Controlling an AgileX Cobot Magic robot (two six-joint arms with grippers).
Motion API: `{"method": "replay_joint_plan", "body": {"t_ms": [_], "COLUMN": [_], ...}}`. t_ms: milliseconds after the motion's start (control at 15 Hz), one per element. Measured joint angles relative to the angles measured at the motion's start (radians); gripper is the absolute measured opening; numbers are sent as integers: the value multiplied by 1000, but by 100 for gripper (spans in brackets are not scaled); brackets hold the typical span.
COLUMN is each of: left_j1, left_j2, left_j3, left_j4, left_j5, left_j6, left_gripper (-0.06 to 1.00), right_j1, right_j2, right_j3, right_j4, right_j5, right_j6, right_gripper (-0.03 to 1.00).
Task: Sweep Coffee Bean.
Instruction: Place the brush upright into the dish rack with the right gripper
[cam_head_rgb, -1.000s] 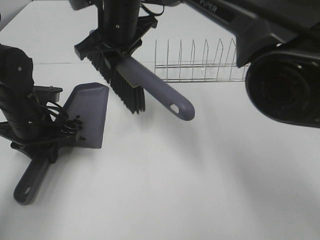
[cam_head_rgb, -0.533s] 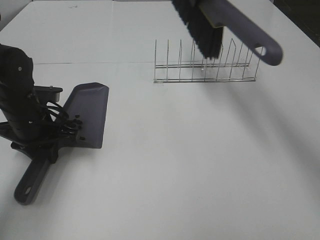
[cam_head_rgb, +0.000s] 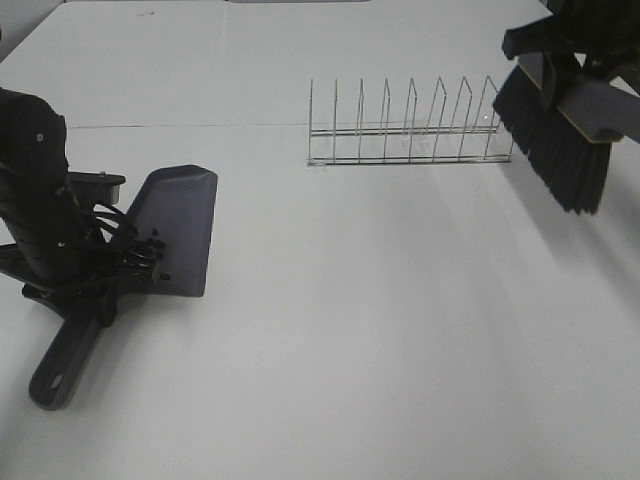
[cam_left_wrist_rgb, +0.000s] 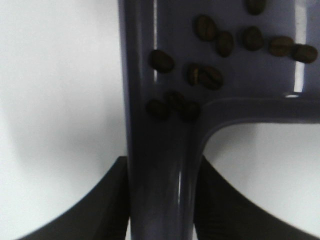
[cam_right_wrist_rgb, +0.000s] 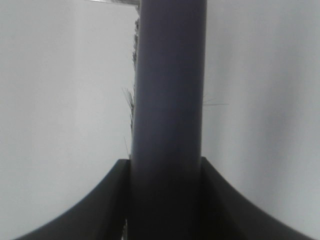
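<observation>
Left end effector (cam_left_wrist_rgb: 162, 200) clamps dustpan (cam_head_rgb: 180, 215), right end effector (cam_right_wrist_rgb: 167, 200) clamps brush (cam_head_rgb: 555, 150); coffee beans (cam_left_wrist_rgb: 211, 77) inside, so keep pan level.

Open middle, obstacles round the edges
Bare white table (cam_head_rgb: 350, 330) lies wide between the dustpan (cam_head_rgb: 185, 215) with the left arm (cam_head_rgb: 40, 200) at the left edge, the wire rack (cam_head_rgb: 410, 130) standing at the back, and the brush (cam_head_rgb: 555, 150) hanging at the far right

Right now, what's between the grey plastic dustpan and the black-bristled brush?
Only the thin wire rack, nearer the black-bristled brush; otherwise bare white table. Exterior high view.
</observation>
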Motion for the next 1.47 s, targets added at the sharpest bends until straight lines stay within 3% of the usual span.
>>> {"method": "replay_joint_plan", "body": {"t_ms": [267, 1067, 1467], "left_j1": [0, 0, 0], "left_j2": [0, 0, 1], "left_j3": [0, 0, 0], "left_j4": [0, 0, 0], "left_j5": [-1, -2, -4], "left_j6": [0, 0, 0], "left_gripper": [32, 32, 32], "right_j1": [-36, -35, -35], "right_j2": [5, 121, 284], "right_j3": [100, 96, -162], "right_j4": [1, -3, -6], "right_j5": [-91, -350, -271], "right_j6": [-3, -6, -23], "right_gripper": [27, 27, 27]}}
